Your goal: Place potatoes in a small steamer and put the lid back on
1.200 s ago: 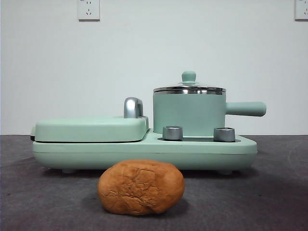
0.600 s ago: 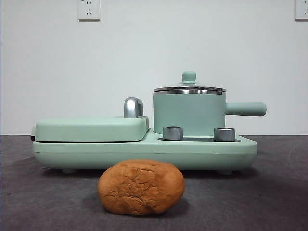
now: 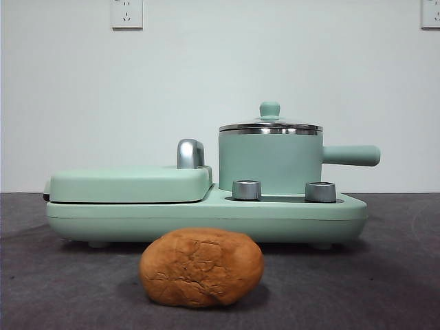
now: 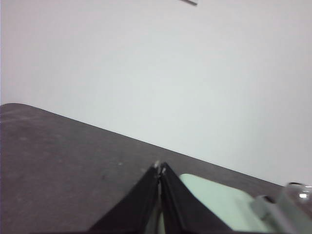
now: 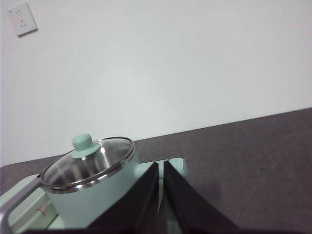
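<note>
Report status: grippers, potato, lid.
Left gripper shut, empty, by the griddle cover. Right gripper shut, empty, beside the steamer. Potato on table, untouched. Lid on steamer, blocks loading.

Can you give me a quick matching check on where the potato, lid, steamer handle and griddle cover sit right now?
Things:
1. potato
2. lid
3. steamer handle
4. griddle cover

States:
A. shut flat on the appliance, beside the pot
B. sticking out sideways from the pot
C. lying on the table in front of the appliance
D. seated on the pot's rim

Pairs: 1-C, 2-D, 3-B, 4-A
</note>
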Motion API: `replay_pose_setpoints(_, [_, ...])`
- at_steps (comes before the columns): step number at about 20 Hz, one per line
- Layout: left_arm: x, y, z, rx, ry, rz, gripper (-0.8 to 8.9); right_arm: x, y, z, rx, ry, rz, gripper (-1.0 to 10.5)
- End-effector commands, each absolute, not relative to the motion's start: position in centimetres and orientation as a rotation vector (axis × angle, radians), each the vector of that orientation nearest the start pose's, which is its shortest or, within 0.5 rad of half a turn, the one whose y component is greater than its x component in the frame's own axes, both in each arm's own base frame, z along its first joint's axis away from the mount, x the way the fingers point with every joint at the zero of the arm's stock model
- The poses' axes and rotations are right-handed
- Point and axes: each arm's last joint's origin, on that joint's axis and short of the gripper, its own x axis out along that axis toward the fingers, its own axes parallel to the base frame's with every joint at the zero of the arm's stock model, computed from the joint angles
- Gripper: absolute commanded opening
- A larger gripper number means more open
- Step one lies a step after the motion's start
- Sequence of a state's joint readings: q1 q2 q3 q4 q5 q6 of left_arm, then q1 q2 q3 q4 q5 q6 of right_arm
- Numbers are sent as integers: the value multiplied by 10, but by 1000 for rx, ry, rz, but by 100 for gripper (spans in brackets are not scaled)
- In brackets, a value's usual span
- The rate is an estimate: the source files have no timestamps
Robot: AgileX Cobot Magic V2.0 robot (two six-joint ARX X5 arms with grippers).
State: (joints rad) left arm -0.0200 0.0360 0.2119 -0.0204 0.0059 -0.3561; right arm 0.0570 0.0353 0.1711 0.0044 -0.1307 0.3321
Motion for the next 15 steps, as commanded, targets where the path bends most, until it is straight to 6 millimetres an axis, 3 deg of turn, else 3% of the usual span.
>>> replay_pose_setpoints(1, [74,-3,258,-345,-121,-87,7,82,8,239,342,-79,205,12])
replay_pose_setpoints(8, [78,-9,299,-232,14,-274,7,86,12,277,239,3,319,13])
replay_pose_setpoints(15, [104,-15,316,-98,123,-466,7,108,19,295,119,119,529,12])
